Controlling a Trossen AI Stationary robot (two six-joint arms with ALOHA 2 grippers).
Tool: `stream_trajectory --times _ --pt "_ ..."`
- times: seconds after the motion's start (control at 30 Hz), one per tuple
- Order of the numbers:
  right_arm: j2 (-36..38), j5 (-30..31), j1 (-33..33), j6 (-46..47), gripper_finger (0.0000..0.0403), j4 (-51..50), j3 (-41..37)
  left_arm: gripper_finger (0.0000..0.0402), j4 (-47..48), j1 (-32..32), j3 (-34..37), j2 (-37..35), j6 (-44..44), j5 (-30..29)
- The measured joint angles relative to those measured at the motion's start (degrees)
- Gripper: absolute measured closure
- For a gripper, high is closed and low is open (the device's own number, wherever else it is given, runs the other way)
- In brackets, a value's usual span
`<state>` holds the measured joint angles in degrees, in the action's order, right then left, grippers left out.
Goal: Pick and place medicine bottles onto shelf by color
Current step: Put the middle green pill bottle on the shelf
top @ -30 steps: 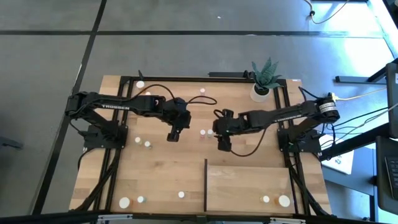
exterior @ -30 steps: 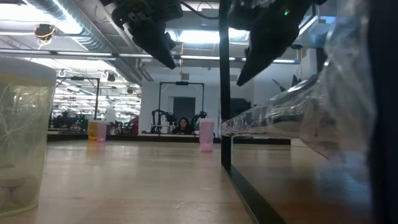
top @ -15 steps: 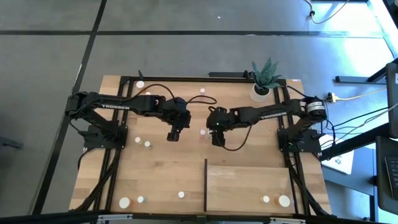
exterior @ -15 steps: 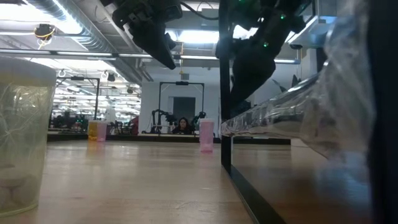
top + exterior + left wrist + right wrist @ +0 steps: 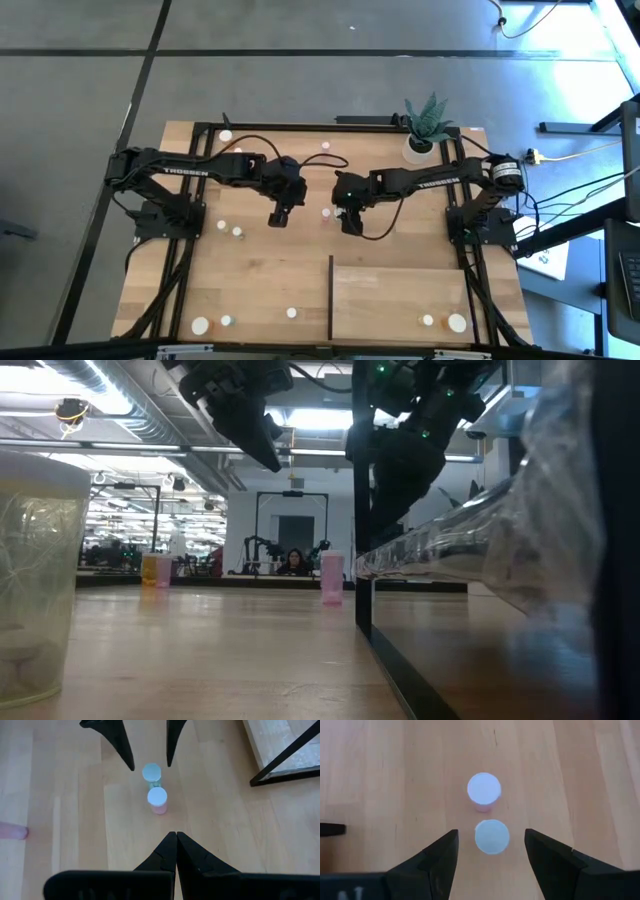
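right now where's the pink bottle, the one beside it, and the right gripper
pink bottle [image 5: 484, 790]: right wrist view, on its white cap
neighbouring bottle [image 5: 492, 836]: right wrist view, on its cap
right gripper [image 5: 490, 851]: right wrist view, midway between its open fingertips

Tabletop [image 5: 250, 270]: light wood planks, black frame. Shelf [image 5: 400, 295]: paler wood w/ thin dark edge. Both arms black. Mid-table pair: pink bottle [image 5: 484, 791] w/ white cap, next bottle [image 5: 492, 836] white-capped, pale greenish body. Far-right corner: green plant [image 5: 428, 115], white pot. Near edge: orange-bodied bottle [image 5: 428, 321], white cap.
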<state>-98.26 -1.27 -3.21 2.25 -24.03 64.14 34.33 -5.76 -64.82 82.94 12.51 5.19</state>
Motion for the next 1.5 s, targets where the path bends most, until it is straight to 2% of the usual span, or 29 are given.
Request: stream_trajectory --times 0.53,0.87,1.3,1.5 --pt "-5.0 0.1 0.0 -2.9 0.0172 0.7 0.0 0.0401 1.0 0.0 0.0 0.0 -0.3 0.0" --pt "-5.6 0.3 0.0 -2.8 0.0174 2.6 0.0 0.0401 1.0 0.0 0.0 0.0 -0.3 0.0" --pt "-5.6 0.3 -0.1 -2.8 0.0264 2.8 0.0 0.0401 1.0 0.0 0.0 0.0 -0.3 0.0" --pt "-5.6 0.3 -0.1 -2.5 0.0280 2.8 0.0 0.0401 1.0 0.0 0.0 0.0 -0.3 0.0"
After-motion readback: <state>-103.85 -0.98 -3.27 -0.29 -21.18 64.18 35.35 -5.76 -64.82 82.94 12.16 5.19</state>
